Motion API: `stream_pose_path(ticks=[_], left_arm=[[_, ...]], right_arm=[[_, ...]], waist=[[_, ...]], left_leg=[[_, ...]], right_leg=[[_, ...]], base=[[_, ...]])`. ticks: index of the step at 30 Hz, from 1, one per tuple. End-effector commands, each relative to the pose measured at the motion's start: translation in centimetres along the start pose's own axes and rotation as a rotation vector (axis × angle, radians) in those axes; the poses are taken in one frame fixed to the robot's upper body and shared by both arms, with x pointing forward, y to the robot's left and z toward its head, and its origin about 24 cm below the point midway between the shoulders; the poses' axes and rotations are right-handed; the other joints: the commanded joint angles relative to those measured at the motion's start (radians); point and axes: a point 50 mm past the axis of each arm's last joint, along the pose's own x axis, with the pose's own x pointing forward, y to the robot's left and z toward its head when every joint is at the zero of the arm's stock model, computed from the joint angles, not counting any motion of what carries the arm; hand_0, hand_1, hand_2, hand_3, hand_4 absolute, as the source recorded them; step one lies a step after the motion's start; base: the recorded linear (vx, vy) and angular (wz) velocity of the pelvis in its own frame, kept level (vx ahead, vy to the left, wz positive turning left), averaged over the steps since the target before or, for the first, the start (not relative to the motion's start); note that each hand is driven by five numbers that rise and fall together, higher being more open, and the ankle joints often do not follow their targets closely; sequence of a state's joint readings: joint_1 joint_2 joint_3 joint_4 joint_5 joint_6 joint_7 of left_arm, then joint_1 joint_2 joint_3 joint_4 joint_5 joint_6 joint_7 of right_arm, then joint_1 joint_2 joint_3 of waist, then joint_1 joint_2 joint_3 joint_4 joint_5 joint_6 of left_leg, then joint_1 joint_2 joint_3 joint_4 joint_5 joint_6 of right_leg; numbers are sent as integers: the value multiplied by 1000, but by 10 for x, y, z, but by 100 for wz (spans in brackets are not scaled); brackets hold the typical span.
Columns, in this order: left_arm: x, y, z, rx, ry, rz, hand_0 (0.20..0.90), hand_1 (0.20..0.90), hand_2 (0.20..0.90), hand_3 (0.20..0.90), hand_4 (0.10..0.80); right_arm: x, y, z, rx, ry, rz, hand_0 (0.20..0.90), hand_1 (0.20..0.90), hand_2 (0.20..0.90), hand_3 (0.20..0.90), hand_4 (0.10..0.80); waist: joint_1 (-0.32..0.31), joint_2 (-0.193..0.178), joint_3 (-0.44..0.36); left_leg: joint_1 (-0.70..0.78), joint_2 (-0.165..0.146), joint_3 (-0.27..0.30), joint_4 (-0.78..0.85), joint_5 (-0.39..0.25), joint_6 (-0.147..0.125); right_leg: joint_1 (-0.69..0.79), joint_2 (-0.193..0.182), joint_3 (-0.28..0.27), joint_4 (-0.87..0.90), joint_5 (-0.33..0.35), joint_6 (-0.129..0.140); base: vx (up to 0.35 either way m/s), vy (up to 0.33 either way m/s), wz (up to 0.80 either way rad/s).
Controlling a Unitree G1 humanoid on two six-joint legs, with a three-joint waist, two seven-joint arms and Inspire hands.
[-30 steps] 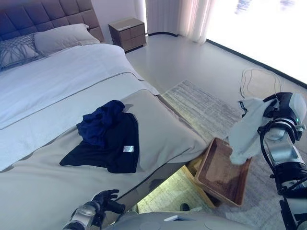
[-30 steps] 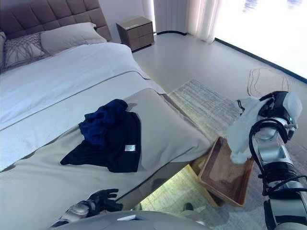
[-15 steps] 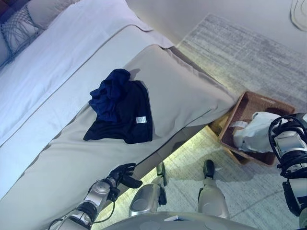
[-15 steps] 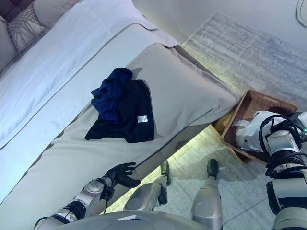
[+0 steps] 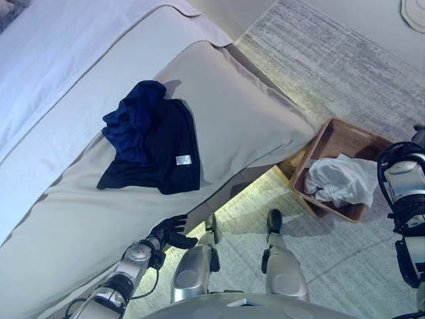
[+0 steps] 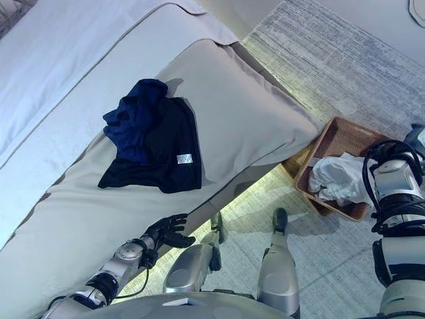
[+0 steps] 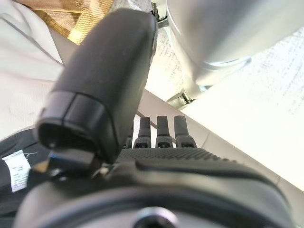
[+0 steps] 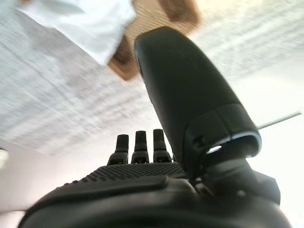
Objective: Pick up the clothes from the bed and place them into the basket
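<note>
white cloth (image 5: 340, 183) lies in the basket (image 5: 345, 136) beside the bed (image 5: 252, 126); dark clothes (image 5: 151, 143) lie on the bed. both hands, left hand (image 5: 169, 232) and right hand (image 8: 142, 156), have straight fingers and hold nothing.

White garment (image 5: 340, 183) released: a second ago it hung from the raised right hand (image 8: 156, 156) above the basket (image 5: 330, 137); half a second ago it was carried low at the basket's edge. Now it lies crumpled inside the basket, clear of the hand. Right hand's fingers (image 8: 138, 142) now straight, holding nothing.
</note>
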State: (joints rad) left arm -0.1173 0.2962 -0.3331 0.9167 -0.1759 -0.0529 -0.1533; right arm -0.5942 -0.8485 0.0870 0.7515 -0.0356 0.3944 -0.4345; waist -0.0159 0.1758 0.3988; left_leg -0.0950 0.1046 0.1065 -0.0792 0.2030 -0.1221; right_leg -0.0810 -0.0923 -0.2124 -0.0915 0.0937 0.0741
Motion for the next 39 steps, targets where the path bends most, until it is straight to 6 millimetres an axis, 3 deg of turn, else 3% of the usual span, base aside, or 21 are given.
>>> stream_pose_path(ticks=[1, 3, 5, 9, 15, 20, 28, 39], left_arm=[[-14, 17, -27, 0, 58, 59, 900, 900, 900, 900, 800], [-15, 16, -33, -28, 70, 68, 900, 900, 900, 900, 800], [-17, 18, -39, -56, 88, 80, 900, 900, 900, 900, 800], [-21, 18, -48, -78, 116, 87, 900, 900, 900, 900, 800], [-30, 24, -67, -85, 191, 98, 900, 900, 900, 900, 800], [-40, 42, -78, -76, 251, 135, 900, 900, 900, 900, 800], [-42, 50, -79, -102, 235, 152, 900, 900, 900, 900, 800], [-35, 46, -64, -107, 153, 125, 900, 900, 900, 900, 800]], right_arm=[[-16, -42, 82, 7, -461, -187, 900, 900, 900, 900, 800], [-40, -34, 113, 3, -665, -111, 900, 900, 900, 900, 800], [-61, -17, 131, -81, -829, 11, 900, 900, 900, 900, 800], [-80, 10, 144, -217, -974, 198, 900, 900, 900, 900, 800], [-85, 52, 149, -342, -955, 318, 900, 900, 900, 900, 800], [-77, 71, 156, -353, -833, 285, 900, 900, 900, 900, 800], [-61, 72, 168, -319, -626, 171, 900, 900, 900, 900, 800], [-39, 52, 168, -304, -424, 101, 900, 900, 900, 900, 800]], waist=[[19, -87, -106], [30, -102, -117], [55, -124, -132], [118, -156, -145], [246, -176, -140], [348, -179, -123], [442, -158, -96], [510, -144, -50]], left_leg=[[2, -25, 33, 16, -135, 12], [11, -30, 30, 18, -142, 12], [17, -39, 17, 30, -153, 17], [19, -58, -32, 63, -172, 32], [15, -95, -135, 114, -198, 69], [29, -124, -215, 113, -219, 98], [-29, -168, -291, 98, -196, 128], [-126, -166, -331, 57, -142, 119]], right_leg=[[-11, 5, -9, 46, -84, -20], [3, -1, -24, 53, -93, -18], [20, -11, -53, 67, -104, -20], [50, -26, -111, 91, -122, -25], [100, -57, -203, 152, -150, -23], [141, -89, -242, 225, -186, -4], [142, -143, -277, 283, -171, 10], [104, -158, -328, 285, -194, 11]], base=[[88, 127, 8], [99, 154, 13], [138, 195, 19], [114, 189, 35], [163, 175, 58], [216, 110, 67], [60, 119, 43], [-24, 6, 18]])
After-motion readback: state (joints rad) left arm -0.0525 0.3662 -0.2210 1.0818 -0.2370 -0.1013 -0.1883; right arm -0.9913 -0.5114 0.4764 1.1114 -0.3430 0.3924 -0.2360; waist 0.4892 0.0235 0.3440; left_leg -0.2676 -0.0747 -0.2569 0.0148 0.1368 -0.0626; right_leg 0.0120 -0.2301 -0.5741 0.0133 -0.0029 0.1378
